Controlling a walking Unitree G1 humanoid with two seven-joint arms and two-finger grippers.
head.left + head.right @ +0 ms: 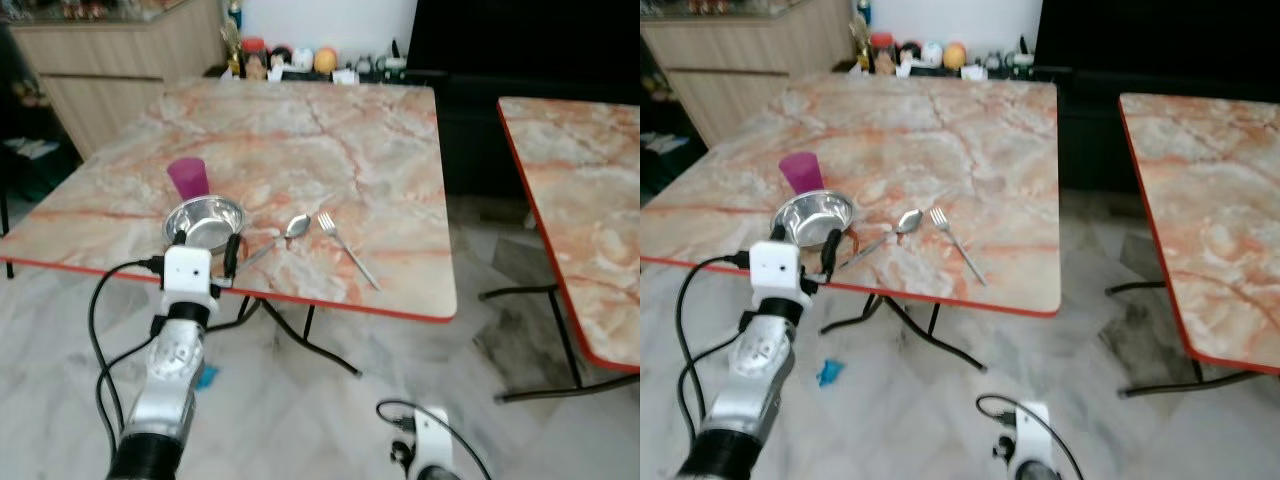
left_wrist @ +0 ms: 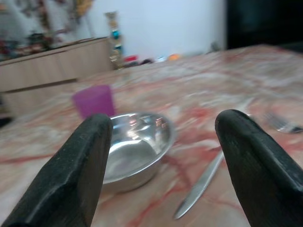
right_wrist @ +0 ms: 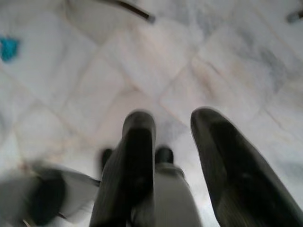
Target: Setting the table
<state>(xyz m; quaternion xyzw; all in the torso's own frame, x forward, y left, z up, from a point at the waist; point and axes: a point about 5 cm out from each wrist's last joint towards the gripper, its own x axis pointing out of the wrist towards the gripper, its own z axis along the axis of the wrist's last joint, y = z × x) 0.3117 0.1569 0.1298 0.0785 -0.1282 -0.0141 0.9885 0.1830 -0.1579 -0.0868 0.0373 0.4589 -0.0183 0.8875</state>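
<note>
A steel bowl (image 1: 207, 218) sits near the front left edge of the marble table (image 1: 380, 160), with a purple cup (image 1: 188, 177) just behind it. To its right lie a spoon (image 1: 288, 232) and a fork (image 1: 347, 250). My left gripper (image 1: 205, 243) is raised at the table's front edge, just short of the bowl, open with nothing between its fingers. In the left wrist view the bowl (image 2: 135, 146) and cup (image 2: 93, 100) show between the fingers (image 2: 83, 165). My right gripper (image 3: 173, 118) hangs low over the floor, its fingers apart and holding nothing.
A second marble table (image 1: 580, 200) stands to the right across a gap of tiled floor. A wooden cabinet (image 1: 120, 60) is at the back left. Small ornaments (image 1: 290, 60) line the wall behind the table. A blue scrap (image 1: 205, 376) lies on the floor by the table legs (image 1: 310, 345).
</note>
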